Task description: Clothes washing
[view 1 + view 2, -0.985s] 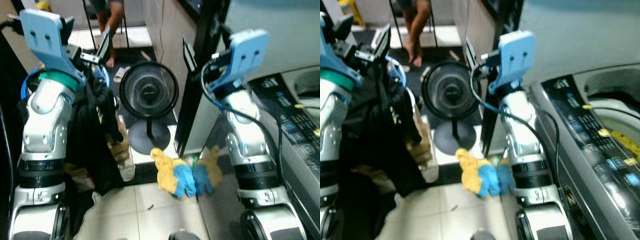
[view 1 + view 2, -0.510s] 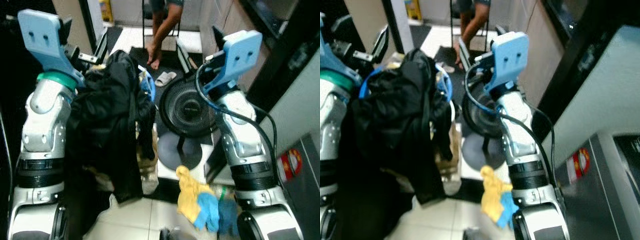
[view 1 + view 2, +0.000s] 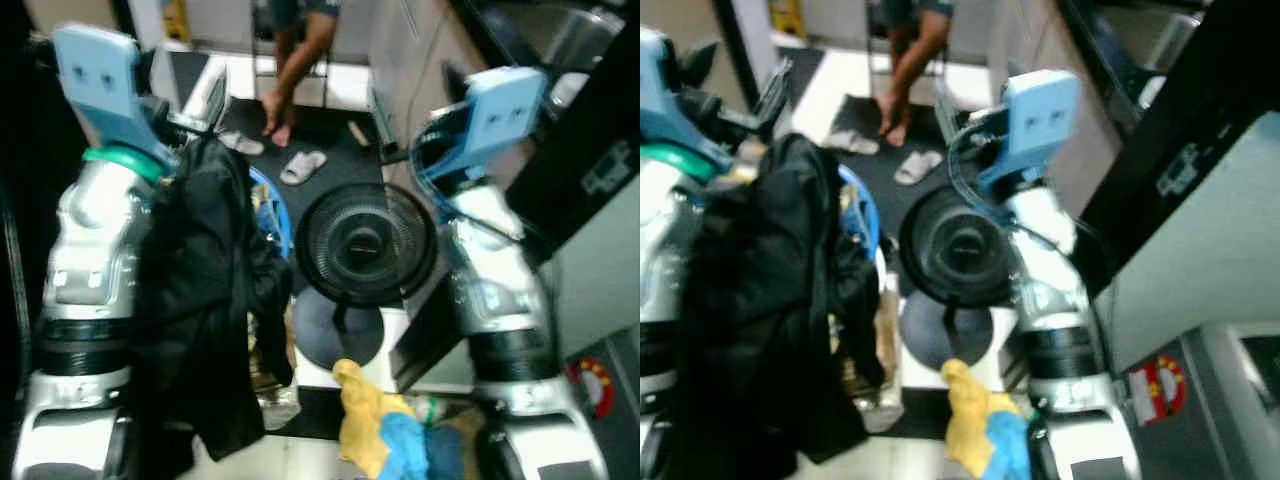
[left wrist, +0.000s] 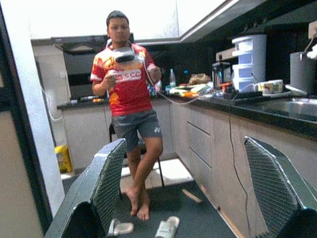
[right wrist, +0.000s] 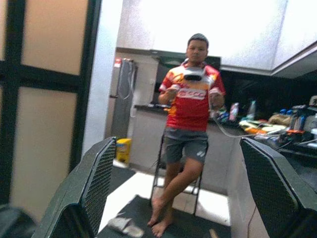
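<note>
Left gripper (image 4: pixel 185 198): I have it raised at chest height, fingers spread wide with nothing between them; past them I see the kitchen floor.
Right gripper (image 5: pixel 181 198): also raised, fingers wide apart and bare.
Black garment (image 3: pixel 215 300): this is my laundry. It hangs draped over a pile beside my left arm (image 3: pixel 95 250), trailing down beside it towards the floor. The fingers do not pinch it; it just lies beside the forearm.
Blue hoop (image 3: pixel 275 210): a blue rim peeks out just behind the garment, maybe a basket, I cannot tell.
Fan (image 3: pixel 365 245): a black floor fan stands on its round base between my two arms, facing up at me.
Rags (image 3: pixel 385 440): a yellow and blue bundle lies on the floor in front of the fan's base, near my right arm (image 3: pixel 490 280).
Person (image 4: pixel 130 114): stands barefoot ahead of me in a red shirt and grey shorts, holding a device at chest height.
Slippers (image 3: pixel 300 165): a pale pair on the dark mat by the person's feet.
Counter (image 4: pixel 237 99): runs along the wall beside the person, crowded with bottles and containers.
</note>
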Robot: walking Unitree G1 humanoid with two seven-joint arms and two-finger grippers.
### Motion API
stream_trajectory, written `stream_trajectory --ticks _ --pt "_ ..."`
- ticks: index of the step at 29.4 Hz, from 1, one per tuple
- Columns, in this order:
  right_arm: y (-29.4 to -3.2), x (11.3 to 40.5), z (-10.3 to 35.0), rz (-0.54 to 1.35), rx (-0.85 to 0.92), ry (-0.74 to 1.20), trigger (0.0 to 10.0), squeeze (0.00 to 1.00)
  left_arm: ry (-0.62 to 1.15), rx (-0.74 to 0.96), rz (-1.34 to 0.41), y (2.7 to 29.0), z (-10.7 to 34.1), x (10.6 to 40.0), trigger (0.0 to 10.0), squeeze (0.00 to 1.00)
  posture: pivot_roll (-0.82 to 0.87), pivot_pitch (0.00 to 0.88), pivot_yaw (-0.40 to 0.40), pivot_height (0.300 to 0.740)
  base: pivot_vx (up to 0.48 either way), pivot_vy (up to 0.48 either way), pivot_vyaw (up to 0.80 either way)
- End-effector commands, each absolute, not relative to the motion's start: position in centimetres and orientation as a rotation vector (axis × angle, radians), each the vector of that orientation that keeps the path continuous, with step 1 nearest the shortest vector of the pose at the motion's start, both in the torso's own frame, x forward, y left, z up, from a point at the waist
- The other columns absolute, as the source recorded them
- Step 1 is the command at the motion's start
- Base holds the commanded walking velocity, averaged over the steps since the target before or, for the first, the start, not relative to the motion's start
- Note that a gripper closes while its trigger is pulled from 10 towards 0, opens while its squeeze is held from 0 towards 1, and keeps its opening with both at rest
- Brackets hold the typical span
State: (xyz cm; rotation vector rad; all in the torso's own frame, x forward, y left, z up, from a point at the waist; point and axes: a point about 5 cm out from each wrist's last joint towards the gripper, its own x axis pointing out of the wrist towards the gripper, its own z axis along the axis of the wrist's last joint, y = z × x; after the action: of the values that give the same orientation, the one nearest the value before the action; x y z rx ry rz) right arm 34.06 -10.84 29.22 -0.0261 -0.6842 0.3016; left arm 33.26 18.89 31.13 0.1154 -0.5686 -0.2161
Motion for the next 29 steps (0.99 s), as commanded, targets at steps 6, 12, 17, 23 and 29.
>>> stream_trajectory --ticks 6,12,17,23,29 --pt "-10.1 34.0 28.8 0.329 -0.032 -0.671 10.0 0.00 -0.409 0.260 -0.231 18.8 28.5 34.0 10.0 0.00 0.09 0.027 0.017 0.740 0.000 0.000 0.00" --pt "-9.9 34.0 28.6 0.337 -0.033 -0.667 10.0 0.00 -0.210 0.310 -0.171 20.3 25.3 35.3 10.0 0.00 0.09 0.028 0.024 0.740 0.000 0.000 0.00" --pt "-9.9 33.9 28.5 0.339 -0.033 -0.665 10.0 0.00 -0.163 0.315 -0.138 21.2 24.6 35.5 10.0 0.00 0.09 0.027 0.025 0.740 0.000 0.000 0.00" --pt "-9.8 33.9 28.4 0.348 -0.036 -0.664 10.0 0.00 -0.052 0.433 -0.131 23.4 23.1 35.2 10.0 0.00 0.09 0.028 0.027 0.740 0.000 0.000 0.00" --pt "-9.6 33.9 28.2 0.353 -0.034 -0.661 10.0 0.00 0.115 0.518 -0.294 24.6 20.8 34.0 10.0 0.00 0.11 0.029 0.026 0.740 0.000 0.000 0.00"
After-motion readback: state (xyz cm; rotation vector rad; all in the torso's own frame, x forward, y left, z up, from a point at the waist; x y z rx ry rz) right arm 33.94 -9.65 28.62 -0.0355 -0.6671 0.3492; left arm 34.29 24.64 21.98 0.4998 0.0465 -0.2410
